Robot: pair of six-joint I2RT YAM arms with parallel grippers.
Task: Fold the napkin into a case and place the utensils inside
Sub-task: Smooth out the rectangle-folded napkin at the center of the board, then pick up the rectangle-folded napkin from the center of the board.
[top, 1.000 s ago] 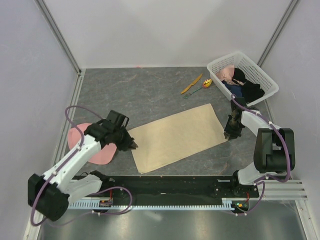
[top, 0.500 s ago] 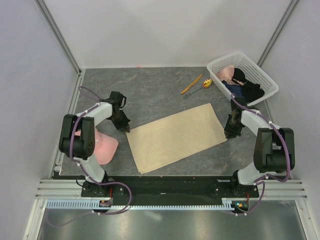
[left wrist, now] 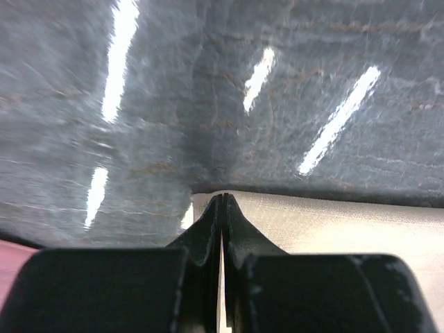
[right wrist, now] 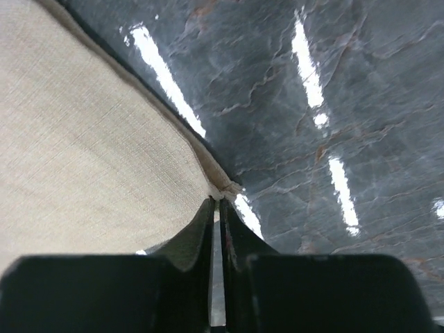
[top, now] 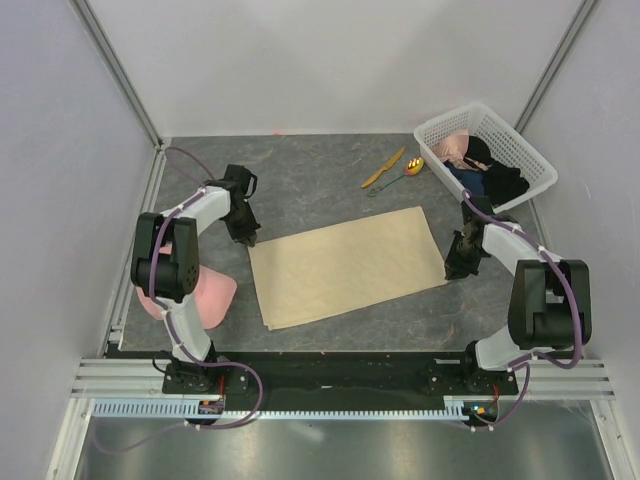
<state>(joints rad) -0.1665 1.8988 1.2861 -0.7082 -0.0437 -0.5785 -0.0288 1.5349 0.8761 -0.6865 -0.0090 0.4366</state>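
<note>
Since a second ago the left gripper point(top: 243, 236) has swung in and clenched on the plain beige cloth napkin point(top: 345, 265), lying flat near the white plastic basket point(top: 440, 128). The right gripper point(top: 456, 266) pinches its basket-side corner, so folding looks ready.

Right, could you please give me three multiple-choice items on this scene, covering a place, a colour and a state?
1. Where do the knife and spoon lie?
A on the table beside the basket
B in the basket
C on a plate
2. What colour is the knife?
A green
B orange
C white
3. The left gripper and right gripper are:
A both open
B one open
C both shut on napkin corners
Answers: A, both lie on bare table next to the basket; B, it is orange all over; C, each wrist view shows closed fingertips at the napkin's edge.
</note>
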